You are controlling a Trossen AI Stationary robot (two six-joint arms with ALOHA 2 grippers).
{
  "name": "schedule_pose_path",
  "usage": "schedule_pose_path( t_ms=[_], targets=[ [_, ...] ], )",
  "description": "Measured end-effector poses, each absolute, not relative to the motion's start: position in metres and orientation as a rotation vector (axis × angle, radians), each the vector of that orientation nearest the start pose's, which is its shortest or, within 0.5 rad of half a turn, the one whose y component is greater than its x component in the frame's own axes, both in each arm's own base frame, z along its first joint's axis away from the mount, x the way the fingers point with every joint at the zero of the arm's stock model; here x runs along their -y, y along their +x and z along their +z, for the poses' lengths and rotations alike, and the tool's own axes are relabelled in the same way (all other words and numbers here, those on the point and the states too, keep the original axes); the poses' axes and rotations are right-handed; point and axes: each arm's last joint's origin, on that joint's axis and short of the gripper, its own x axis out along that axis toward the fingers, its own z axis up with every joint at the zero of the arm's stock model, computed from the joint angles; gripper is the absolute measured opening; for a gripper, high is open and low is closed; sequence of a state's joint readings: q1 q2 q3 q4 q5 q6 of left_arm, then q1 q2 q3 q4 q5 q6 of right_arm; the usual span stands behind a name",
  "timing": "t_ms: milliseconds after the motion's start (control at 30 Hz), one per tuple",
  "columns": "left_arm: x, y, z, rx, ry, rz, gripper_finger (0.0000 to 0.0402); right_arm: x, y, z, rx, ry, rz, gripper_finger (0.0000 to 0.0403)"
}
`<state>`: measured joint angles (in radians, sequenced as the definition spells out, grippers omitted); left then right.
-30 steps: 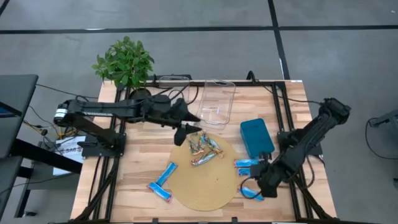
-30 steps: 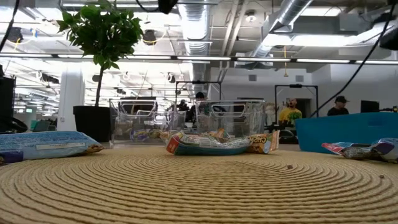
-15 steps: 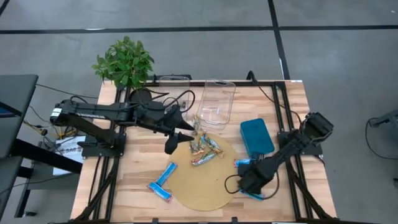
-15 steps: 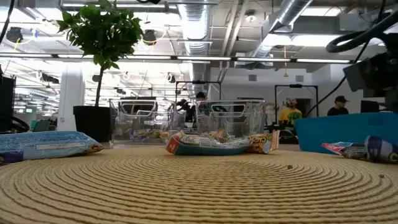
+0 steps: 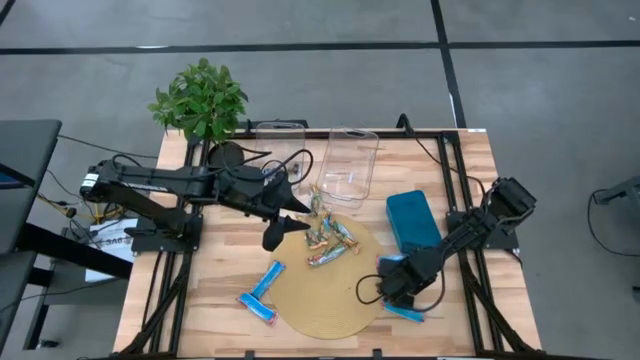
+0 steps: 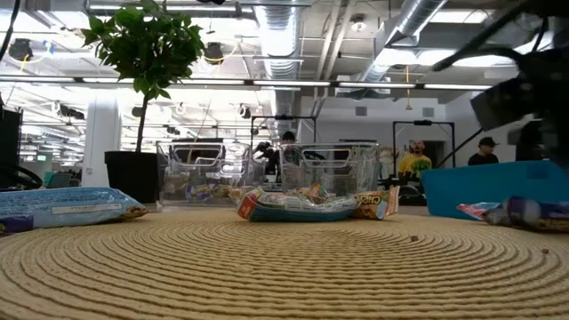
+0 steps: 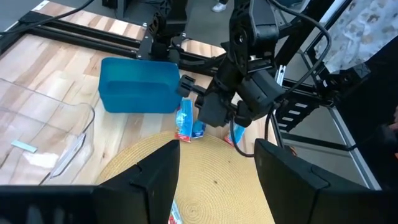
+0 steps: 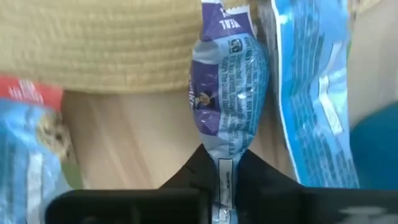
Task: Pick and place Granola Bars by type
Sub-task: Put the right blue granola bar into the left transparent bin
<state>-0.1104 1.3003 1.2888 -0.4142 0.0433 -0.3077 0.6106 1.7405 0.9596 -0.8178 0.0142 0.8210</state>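
Several granola bars lie about a round woven mat [image 5: 330, 290]: a mixed pile [image 5: 327, 238] on its far part, two blue ones [image 5: 262, 290] at its left, and more at its right edge. My right gripper [image 8: 219, 171] is down at that right edge, shut on a purple-blue bar [image 8: 227, 87]; it also shows in the high view [image 5: 388, 288]. My left gripper [image 7: 217, 180] stands open above the mat's far left, beside the pile [image 5: 275, 233], with nothing between its fingers. My right gripper pinches the crimped end [image 8: 219, 163] of the purple-blue bar between its two fingers. The fingers come low from the table's right, pointing almost straight down onto the bar. The bar stretches away from them, its far end at the mat's rim; whether it is lifted I cannot tell.
A teal tray [image 5: 412, 220] stands just beyond the right gripper. A blue bar [image 8: 311, 93] lies between the held bar and the tray, another [image 8: 25, 143] on its other side. Two clear bins [image 5: 345, 165] and a potted plant [image 5: 200, 100] stand at the back.
My right gripper has gone toward the table's left edge and down to the bars at the mat's right rim, where it now has the bar's end between its fingers. My left gripper has moved a little toward the table's near left, away from the bins.
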Motion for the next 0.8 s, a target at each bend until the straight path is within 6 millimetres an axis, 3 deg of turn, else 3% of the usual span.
schedule_pose_path(
  t_ms=[200,400,667,800],
  targets=[
    [0.032,0.281,0.375,-0.447,-0.286,-0.08,0.0199,-0.161,0.232,0.143,-1.52,0.259,-0.199,0.0034],
    [0.03,0.277,0.367,-0.527,-0.266,-0.004,0.0199,-0.158,0.238,0.185,-1.281,0.426,-0.132,0.0008],
    [0.029,0.28,0.372,-0.467,-0.26,0.037,0.0199,-0.106,0.249,0.263,-0.774,0.67,-0.159,0.0027],
    [0.029,0.288,0.378,-0.366,-0.259,0.039,0.0199,-0.078,0.259,0.287,-0.581,0.701,-0.131,0.0013]
  ],
)
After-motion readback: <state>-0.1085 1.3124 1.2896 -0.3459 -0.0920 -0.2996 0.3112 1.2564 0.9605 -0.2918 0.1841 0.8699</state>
